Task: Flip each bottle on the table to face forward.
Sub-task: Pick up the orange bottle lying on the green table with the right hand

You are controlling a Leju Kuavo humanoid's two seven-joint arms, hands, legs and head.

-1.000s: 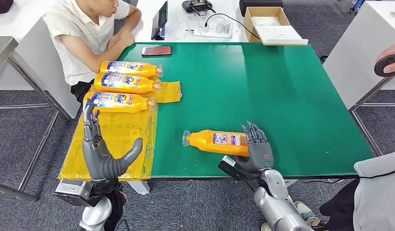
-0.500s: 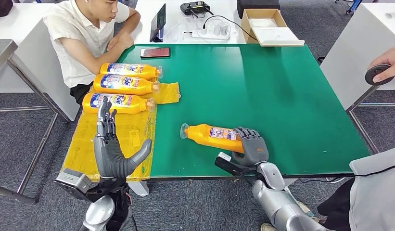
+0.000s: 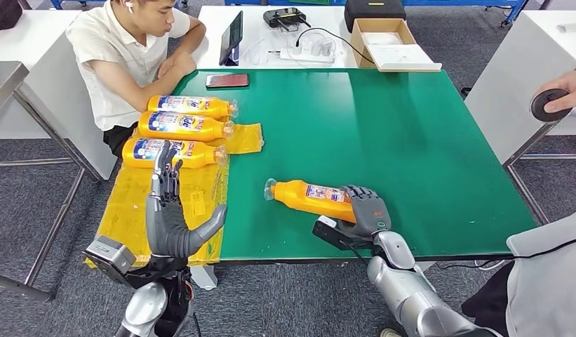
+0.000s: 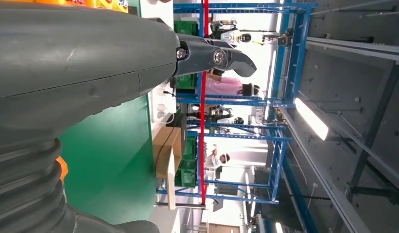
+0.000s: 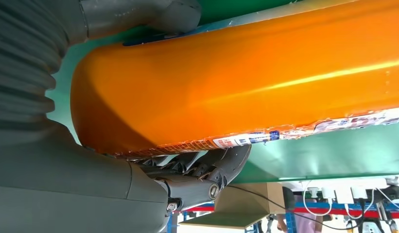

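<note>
Bottle [image 3: 311,199], lying on its side near the bench [image 3: 411,140] front edge, is gripped at its base by the right hand [image 3: 365,210] with fingers [image 5: 221,167] wrapped round it, the left hand [image 3: 174,221] being held open and empty, so a lift off the table is judged next.

Green counter [image 3: 411,140], orange bottle [image 3: 309,198] with a white-and-blue label, three orange bottles [image 3: 183,126] with blue-and-white labels, yellow plastic sheet [image 3: 134,203], dark grey right robot hand [image 3: 365,210], grey carpet floor [image 3: 32,203]
</note>
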